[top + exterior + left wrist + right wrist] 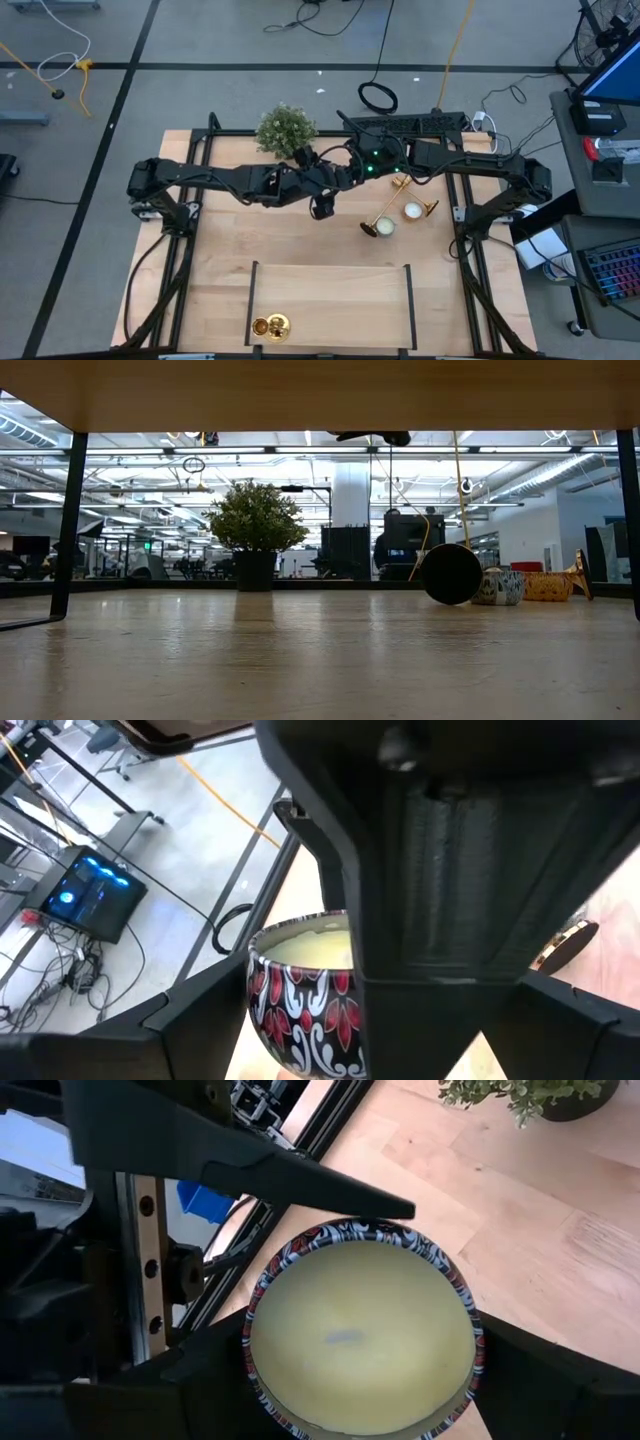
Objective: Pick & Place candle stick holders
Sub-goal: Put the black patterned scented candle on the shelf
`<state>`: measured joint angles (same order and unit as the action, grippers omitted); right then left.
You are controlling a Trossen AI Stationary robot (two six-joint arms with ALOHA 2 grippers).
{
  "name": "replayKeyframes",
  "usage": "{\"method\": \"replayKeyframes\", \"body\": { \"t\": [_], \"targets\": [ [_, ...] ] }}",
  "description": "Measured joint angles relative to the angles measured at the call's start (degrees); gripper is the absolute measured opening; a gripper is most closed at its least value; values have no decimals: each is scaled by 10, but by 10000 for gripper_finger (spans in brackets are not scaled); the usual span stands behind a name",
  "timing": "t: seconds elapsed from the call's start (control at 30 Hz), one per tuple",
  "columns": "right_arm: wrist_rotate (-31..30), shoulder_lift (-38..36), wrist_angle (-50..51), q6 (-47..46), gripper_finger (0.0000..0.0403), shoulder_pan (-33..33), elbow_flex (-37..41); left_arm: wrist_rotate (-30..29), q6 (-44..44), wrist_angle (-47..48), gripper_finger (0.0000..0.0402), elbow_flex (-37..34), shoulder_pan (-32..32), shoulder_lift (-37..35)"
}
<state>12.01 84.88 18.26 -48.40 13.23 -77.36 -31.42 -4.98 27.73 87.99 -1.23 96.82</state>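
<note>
Above the table's middle my two grippers meet. My right gripper is shut on a round candle tin with cream wax and a red, white and black patterned wall. My left gripper faces it, open, with one finger reaching past the tin's rim. In the high view the arms hide the tin. The gold candle stick holders lie untouched on the table. One long-stemmed one lies on its side at the far right. Others lie beside it, and one lies at the near edge. My right gripper pinches the tin's round wall between its two fingers, one on each side. The tin is lifted clear, high above the table, with its waxed top toward the wrist camera.
A potted green plant stands at the far edge, left of the middle. A second candle tin sits among the gold holders. In the low view this tin stands next to the dark underside of the lying holder's base. A raised wooden shelf stands at the near middle.
</note>
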Motion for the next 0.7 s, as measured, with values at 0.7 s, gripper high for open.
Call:
{"method": "replayKeyframes", "body": {
  "t": [0.7],
  "targets": [
    [-1,0,0,-2,307,0,0,17,20,1,318,1,6,0]
  ]
}}
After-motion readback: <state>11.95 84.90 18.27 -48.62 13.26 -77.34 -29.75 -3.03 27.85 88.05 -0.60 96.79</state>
